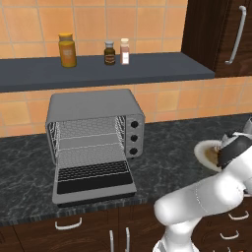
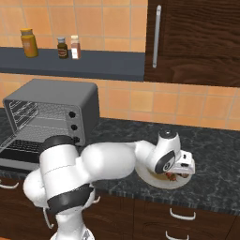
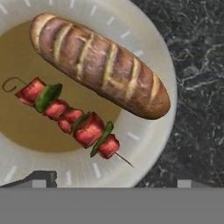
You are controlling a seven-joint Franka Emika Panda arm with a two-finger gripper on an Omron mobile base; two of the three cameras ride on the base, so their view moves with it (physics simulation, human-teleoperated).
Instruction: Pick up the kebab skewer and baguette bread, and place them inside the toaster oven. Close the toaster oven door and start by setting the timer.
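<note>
The kebab skewer (image 3: 70,118) lay just beside the baguette bread (image 3: 99,65) on a plate (image 3: 148,144), under the gripper (image 3: 111,181), its fingers spread wide.

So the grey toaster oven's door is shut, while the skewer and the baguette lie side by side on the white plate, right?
Not quite: the boxy grey toaster oven's glass-windowed door is folded down open, racks exposed, per the left base view. The red-chunked kebab skewer and golden-brown baguette do lie side by side on the round white plate.

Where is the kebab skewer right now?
In the hand view, the kebab skewer lies on the white plate, beside the baguette bread, apart from it.
</note>
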